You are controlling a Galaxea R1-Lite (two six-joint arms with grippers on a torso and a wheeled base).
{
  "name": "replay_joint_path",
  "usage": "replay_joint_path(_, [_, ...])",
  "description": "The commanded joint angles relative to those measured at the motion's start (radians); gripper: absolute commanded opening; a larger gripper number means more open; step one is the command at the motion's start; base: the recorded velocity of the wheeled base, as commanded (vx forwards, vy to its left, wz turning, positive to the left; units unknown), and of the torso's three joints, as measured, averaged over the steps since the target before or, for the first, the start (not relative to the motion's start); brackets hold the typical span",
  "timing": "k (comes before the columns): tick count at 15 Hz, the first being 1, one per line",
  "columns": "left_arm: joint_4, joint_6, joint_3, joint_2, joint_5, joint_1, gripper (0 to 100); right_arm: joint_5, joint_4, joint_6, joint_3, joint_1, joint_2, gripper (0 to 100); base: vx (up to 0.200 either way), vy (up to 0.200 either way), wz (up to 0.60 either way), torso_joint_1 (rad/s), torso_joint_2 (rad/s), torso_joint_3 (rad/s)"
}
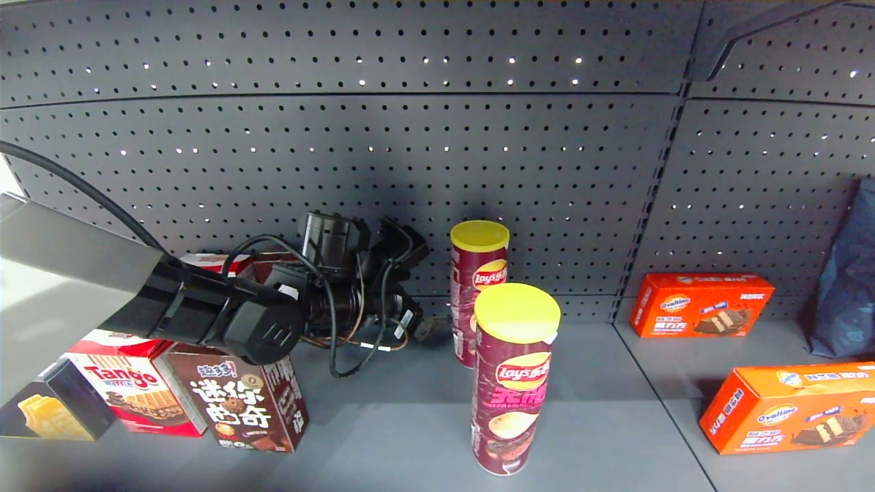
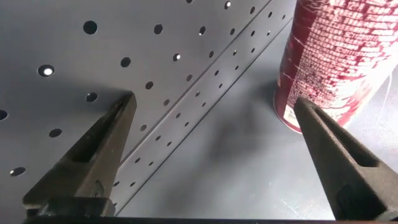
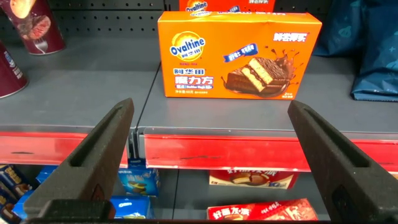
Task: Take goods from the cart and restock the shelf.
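Two maroon chip cans with yellow lids stand on the grey shelf (image 1: 383, 424), the rear can (image 1: 478, 287) near the pegboard and the front can (image 1: 514, 383) closer to me. My left gripper (image 1: 403, 273) hovers low at the back of the shelf, just left of the rear can. In the left wrist view, the left gripper (image 2: 214, 102) is open with nothing between its fingers, and the rear can (image 2: 336, 62) stands beyond one fingertip. My right gripper (image 3: 209, 107) is open and empty in front of the shelf edge, facing an orange box (image 3: 239, 53).
Below the arm stand a red wafer box (image 1: 133, 386), a brown cookie box (image 1: 239, 403) and a black box (image 1: 51, 410). Two orange boxes (image 1: 701, 304) (image 1: 793, 406) and a dark blue bag (image 1: 844, 287) fill the right bay. The red shelf strip (image 3: 224, 152) fronts a lower shelf of goods.
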Motion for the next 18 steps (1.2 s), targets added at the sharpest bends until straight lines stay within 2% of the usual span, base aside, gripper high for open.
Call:
replay_joint_path(1, [-0.002,0.0,0.0,0.002,0.001,0.001,100,0.0,0.0,0.0,0.0,0.0,0.001,100,0.0,0.0,0.0,0.0,0.0,0.0])
replay_joint_path(3, [-0.002,0.002,0.0,-0.001,0.01,0.002,100,0.0,0.0,0.0,0.0,0.0,0.001,100,0.0,0.0,0.0,0.0,0.0,0.0])
replay_joint_path(9, [0.009,0.009,-0.001,-0.149,0.015,0.085,100,0.0,0.0,0.0,0.0,0.0,0.001,100,0.0,0.0,0.0,0.0,0.0,0.0])
replay_joint_path(12, [0.01,0.006,-0.006,-0.21,0.021,0.087,100,0.0,0.0,0.0,0.0,0.0,0.001,100,0.0,0.0,0.0,0.0,0.0,0.0])
replay_joint_path(14, [0.03,-0.006,0.002,-0.293,0.051,0.087,100,0.0,0.0,0.0,0.0,0.0,0.001,100,0.0,0.0,0.0,0.0,0.0,0.0])
replay_joint_path(15, [0.072,-0.026,0.008,-0.351,0.055,0.087,100,0.0,0.0,0.0,0.0,0.0,0.001,100,0.0,0.0,0.0,0.0,0.0,0.0])
replay_joint_path(16, [0.118,-0.07,0.026,-0.432,0.061,0.085,100,0.0,0.0,0.0,0.0,0.0,0.001,100,0.0,0.0,0.0,0.0,0.0,0.0])
replay_joint_path(18, [0.148,-0.07,0.051,-0.541,0.11,0.087,100,0.0,0.0,0.0,0.0,0.0,0.001,100,0.0,0.0,0.0,0.0,0.0,0.0])
